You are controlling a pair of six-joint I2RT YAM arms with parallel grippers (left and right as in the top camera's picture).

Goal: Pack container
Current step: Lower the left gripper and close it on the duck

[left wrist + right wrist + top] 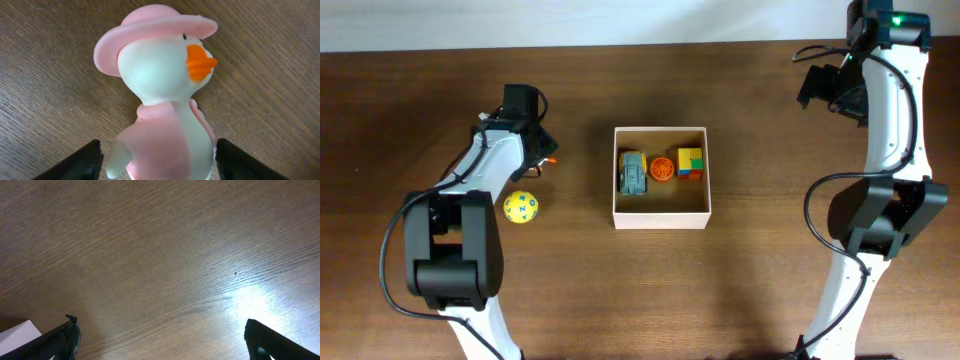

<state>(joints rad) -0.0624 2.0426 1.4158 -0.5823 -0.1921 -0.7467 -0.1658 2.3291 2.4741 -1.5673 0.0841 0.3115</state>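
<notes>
Container [660, 221] sits at the middle of the counter [420, 80], rightward of the left tool [156, 162], which stands wide astride a lying pink duck [160, 75]. The right tool [160, 337], empty and wide, is farther away.

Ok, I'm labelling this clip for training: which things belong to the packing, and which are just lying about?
Packing: container, duck, ball, car, orange disc, cube, left gripper astride duck.
Lying about: no stray items seen; just table, right gripper.
</notes>
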